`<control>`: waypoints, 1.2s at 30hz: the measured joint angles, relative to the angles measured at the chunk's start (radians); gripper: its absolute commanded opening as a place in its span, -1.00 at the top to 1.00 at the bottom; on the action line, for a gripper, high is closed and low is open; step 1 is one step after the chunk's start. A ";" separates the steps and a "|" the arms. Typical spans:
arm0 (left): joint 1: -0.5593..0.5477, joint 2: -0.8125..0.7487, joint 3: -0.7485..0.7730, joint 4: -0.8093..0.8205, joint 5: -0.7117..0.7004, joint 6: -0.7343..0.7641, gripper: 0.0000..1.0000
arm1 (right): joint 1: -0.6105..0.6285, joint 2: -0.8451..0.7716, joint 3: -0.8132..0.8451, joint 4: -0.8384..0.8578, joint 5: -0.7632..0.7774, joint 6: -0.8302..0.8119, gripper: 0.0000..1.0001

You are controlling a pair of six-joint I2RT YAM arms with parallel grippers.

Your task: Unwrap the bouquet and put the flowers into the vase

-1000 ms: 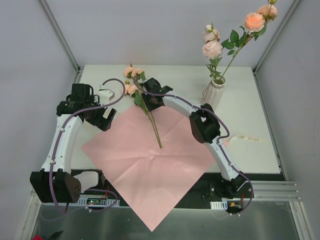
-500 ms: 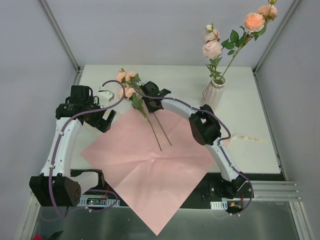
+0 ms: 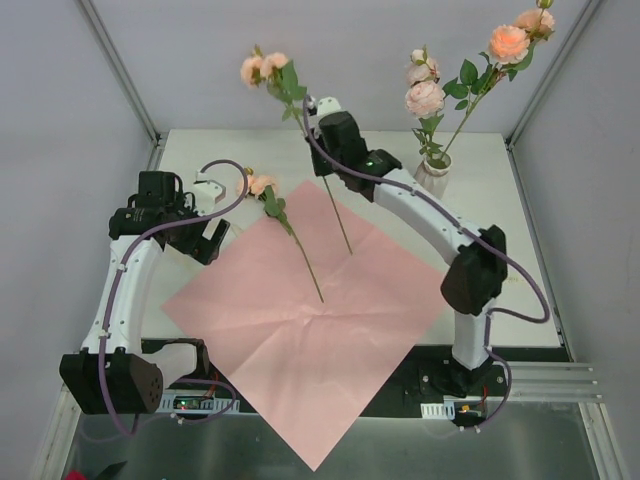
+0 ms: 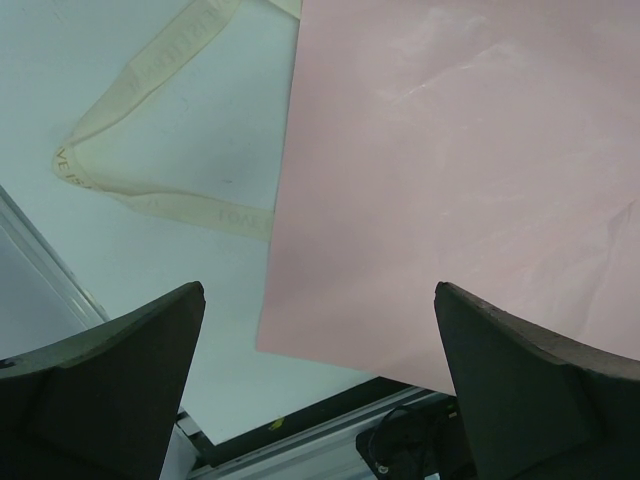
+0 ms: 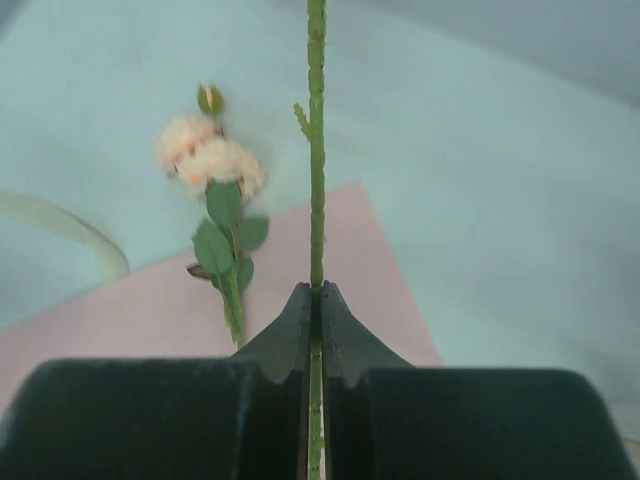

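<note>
Right gripper (image 5: 316,292) is clamped tight on a thin green-stemmed peach rose (image 5: 316,150), holding it upright. Left gripper (image 4: 318,295) is wide open and empty, hanging above the edge of the pale pink paper sheet (image 4: 450,150).

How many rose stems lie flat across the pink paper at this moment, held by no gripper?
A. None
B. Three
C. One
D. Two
C: a single rose stem lies across the pink paper; the right gripper is shut on a second stem held upright above it, and the other roses stand in the vase.
</note>
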 measured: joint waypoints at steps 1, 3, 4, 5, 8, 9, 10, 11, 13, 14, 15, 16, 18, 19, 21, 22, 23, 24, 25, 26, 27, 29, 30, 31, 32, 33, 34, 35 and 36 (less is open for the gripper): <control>0.000 0.000 0.000 0.000 0.000 0.000 -0.98 | -0.008 -0.046 -0.006 0.023 -0.003 -0.011 0.99; 0.006 0.000 0.000 0.000 0.000 0.000 -0.98 | -0.023 -0.140 -0.022 0.084 -0.014 -0.045 0.99; 0.006 0.000 0.000 0.000 0.000 0.000 -0.98 | -0.029 -0.187 -0.036 0.124 -0.018 -0.066 0.99; 0.006 0.000 0.000 0.000 0.000 0.000 -0.98 | -0.034 -0.230 -0.057 0.164 -0.023 -0.085 0.99; 0.006 0.000 0.003 0.000 0.000 0.000 -0.98 | -0.047 -0.385 -0.151 0.317 -0.043 -0.158 0.99; 0.006 0.000 0.005 -0.001 0.000 0.000 -0.98 | -0.050 -0.426 -0.182 0.365 -0.050 -0.179 0.99; 0.006 0.000 0.008 -0.001 0.000 0.000 -0.98 | -0.056 -0.475 -0.227 0.441 -0.056 -0.212 0.99; 0.006 0.000 0.011 -0.001 0.000 0.000 -0.98 | -0.063 -0.520 -0.267 0.513 -0.066 -0.245 0.99; 0.006 0.000 0.022 -0.001 0.000 -0.001 -0.98 | -0.087 -0.592 -0.335 0.657 -0.076 -0.310 0.99; 0.006 0.001 0.028 -0.001 0.000 -0.001 -0.98 | -0.101 -0.612 -0.349 0.703 -0.076 -0.333 0.99; 0.006 0.001 0.034 0.000 0.000 0.000 -0.98 | -0.121 -0.628 -0.356 0.750 -0.075 -0.352 0.99; 0.006 0.001 0.038 0.000 0.000 -0.001 -0.98 | -0.142 -0.638 -0.360 0.782 -0.076 -0.364 0.99; 0.006 0.002 0.045 0.000 0.001 0.000 -0.98 | -0.201 -0.662 -0.381 0.856 -0.077 -0.378 0.99; 0.006 0.003 0.047 0.000 0.001 0.000 -0.98 | -0.241 -0.677 -0.401 0.895 -0.075 -0.385 0.99; 0.006 0.008 0.048 -0.001 0.001 0.000 -0.98 | -0.291 -0.697 -0.431 0.940 -0.065 -0.394 0.99; 0.006 0.013 0.050 -0.001 0.001 0.000 -0.98 | -0.316 -0.704 -0.447 0.966 -0.058 -0.399 0.99; 0.006 0.018 0.052 -0.001 0.001 0.000 -0.98 | -0.335 -0.710 -0.464 0.989 -0.051 -0.403 0.99; 0.006 0.022 0.055 -0.001 0.001 0.000 -0.98 | -0.348 -0.715 -0.476 1.005 -0.047 -0.406 0.99; 0.006 0.027 0.058 -0.001 0.001 0.000 -0.98 | -0.367 -0.718 -0.494 1.025 -0.041 -0.409 0.99; 0.006 0.033 0.061 0.000 0.001 0.000 -0.98 | -0.381 -0.720 -0.508 1.041 -0.038 -0.410 0.99; 0.006 0.039 0.065 0.000 0.001 0.000 -0.98 | -0.394 -0.721 -0.519 1.052 -0.035 -0.410 0.99; 0.006 0.046 0.070 -0.001 0.002 0.000 -0.98 | -0.418 -0.720 -0.535 1.069 -0.033 -0.410 0.99; 0.007 0.050 0.073 0.000 0.002 0.000 -0.98 | -0.431 -0.720 -0.546 1.081 -0.032 -0.410 0.99; 0.008 0.054 0.077 -0.001 0.002 0.000 -0.98 | -0.442 -0.720 -0.553 1.093 -0.032 -0.408 0.99; 0.009 0.058 0.079 -0.001 0.002 0.000 -0.98 | -0.451 -0.719 -0.559 1.101 -0.030 -0.406 0.99; 0.013 0.061 0.084 -0.001 0.002 0.000 -0.98 | -0.460 -0.718 -0.567 1.117 -0.029 -0.404 0.99; 0.013 0.067 0.089 -0.001 0.002 0.000 -0.98 | -0.471 -0.715 -0.575 1.131 -0.028 -0.398 0.99; 0.013 0.072 0.093 -0.001 0.002 0.000 -0.98 | -0.482 -0.710 -0.580 1.147 -0.027 -0.392 0.99; 0.013 0.077 0.098 0.000 0.002 0.001 -0.98 | -0.490 -0.705 -0.584 1.160 -0.025 -0.386 0.99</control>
